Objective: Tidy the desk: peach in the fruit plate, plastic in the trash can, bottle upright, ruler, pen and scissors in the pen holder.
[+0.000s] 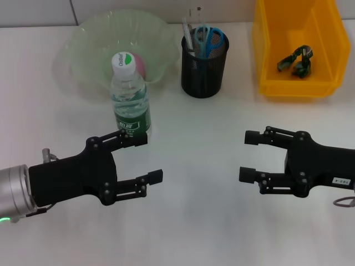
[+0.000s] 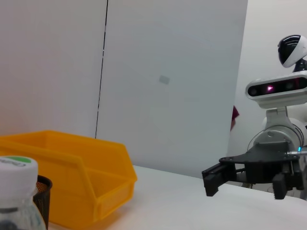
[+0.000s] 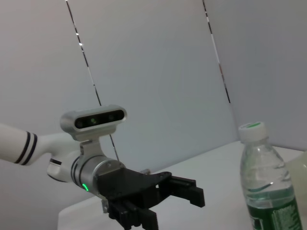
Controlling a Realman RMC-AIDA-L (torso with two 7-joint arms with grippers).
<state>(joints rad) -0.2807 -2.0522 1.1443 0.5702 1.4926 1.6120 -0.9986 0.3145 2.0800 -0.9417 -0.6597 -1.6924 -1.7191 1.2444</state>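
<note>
Head view: I see the water bottle (image 1: 131, 94) upright just beyond my released left tool (image 1: 141, 157), nearer it than the released right tool (image 1: 248, 155); peach (image 1: 140, 66) in plate, scissors (image 1: 206, 37) in holder.

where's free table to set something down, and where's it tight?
Free: the bare table between the left gripper and right gripper, both open and empty, and the strip running from there up toward the pen holder. Crowded: the back row, with fruit plate, upright bottle right before it, the pen holder and the yellow bin.
</note>
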